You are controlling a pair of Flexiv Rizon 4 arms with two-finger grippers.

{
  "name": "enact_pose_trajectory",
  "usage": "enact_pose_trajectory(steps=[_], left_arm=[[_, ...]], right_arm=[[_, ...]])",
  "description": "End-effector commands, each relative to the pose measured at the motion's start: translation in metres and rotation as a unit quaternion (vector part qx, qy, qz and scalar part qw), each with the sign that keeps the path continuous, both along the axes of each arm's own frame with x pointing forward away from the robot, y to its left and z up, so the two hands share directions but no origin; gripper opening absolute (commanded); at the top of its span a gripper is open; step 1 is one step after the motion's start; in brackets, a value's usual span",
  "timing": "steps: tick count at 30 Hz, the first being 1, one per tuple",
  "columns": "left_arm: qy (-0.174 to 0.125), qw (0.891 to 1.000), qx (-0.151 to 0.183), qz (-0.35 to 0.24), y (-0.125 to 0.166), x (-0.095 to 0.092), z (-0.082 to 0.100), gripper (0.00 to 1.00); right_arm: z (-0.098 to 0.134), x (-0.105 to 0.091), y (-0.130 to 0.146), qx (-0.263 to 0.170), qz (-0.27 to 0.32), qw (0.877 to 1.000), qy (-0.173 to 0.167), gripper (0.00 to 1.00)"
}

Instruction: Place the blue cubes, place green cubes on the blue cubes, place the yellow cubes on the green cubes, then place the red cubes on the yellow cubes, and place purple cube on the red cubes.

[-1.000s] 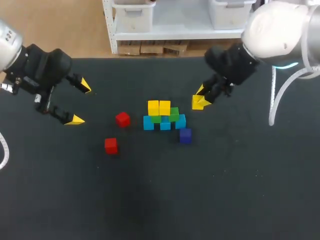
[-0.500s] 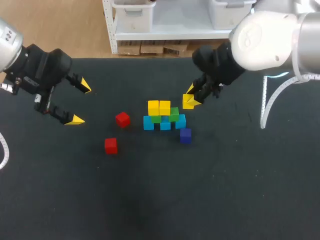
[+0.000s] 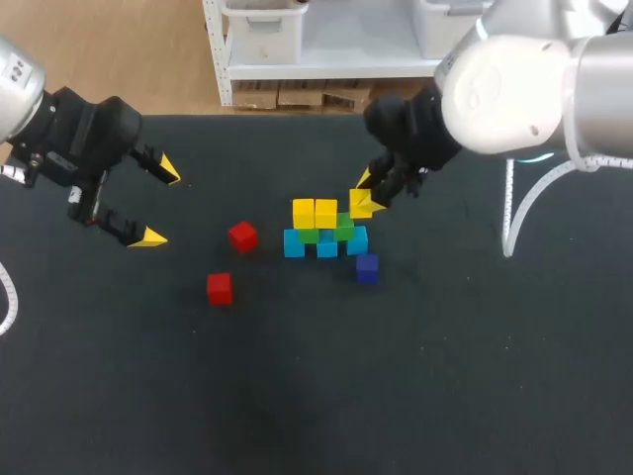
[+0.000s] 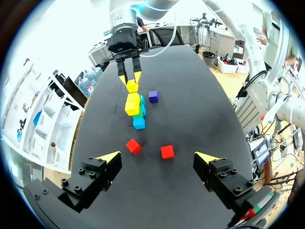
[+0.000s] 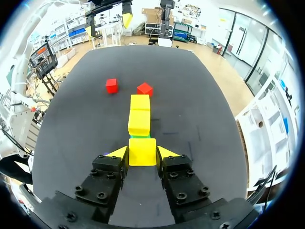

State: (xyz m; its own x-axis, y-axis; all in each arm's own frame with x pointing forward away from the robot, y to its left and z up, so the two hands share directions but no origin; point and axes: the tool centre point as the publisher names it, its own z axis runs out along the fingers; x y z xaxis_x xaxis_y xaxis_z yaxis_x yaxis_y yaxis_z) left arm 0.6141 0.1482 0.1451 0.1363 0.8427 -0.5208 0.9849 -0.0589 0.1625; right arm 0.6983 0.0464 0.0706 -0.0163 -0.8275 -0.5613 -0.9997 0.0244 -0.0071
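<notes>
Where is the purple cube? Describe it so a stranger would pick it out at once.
Find the stack of blue, green and yellow cubes in the middle of the black table. Just off its right end, on the robot's side, the purple cube sits alone on the table. It is the only dark purple one, unstacked, and nearer the stack than the two red cubes.

A yellow cube (image 3: 360,204) is gripped in the jaws of the right arm (image 3: 495,89), just beside the stacked blue cubes (image 3: 294,243), green cubes (image 3: 344,227) and yellow cubes (image 3: 315,213). Two red cubes (image 3: 242,236) and a purple cube (image 3: 367,268) are seen on the desk (image 3: 445,376). The jaws of the left arm (image 3: 69,139) are spread wide.
</notes>
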Motion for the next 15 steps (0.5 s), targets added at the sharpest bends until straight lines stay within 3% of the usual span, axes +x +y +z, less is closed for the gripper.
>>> enact_pose_trajectory(steps=[1,15], left_arm=[[-0.002,1.000,-0.003,-0.002,0.0015,-0.0002,-0.0011,1.00],[-0.002,1.000,-0.003,-0.002,0.0015,-0.0002,-0.0011,1.00]], right_arm=[[-0.0009,-0.0007,0.0023,0.000,-0.001,1.000,-0.001,0.00],[-0.0078,-0.0048,0.0111,0.004,0.007,1.000,0.008,0.00]])
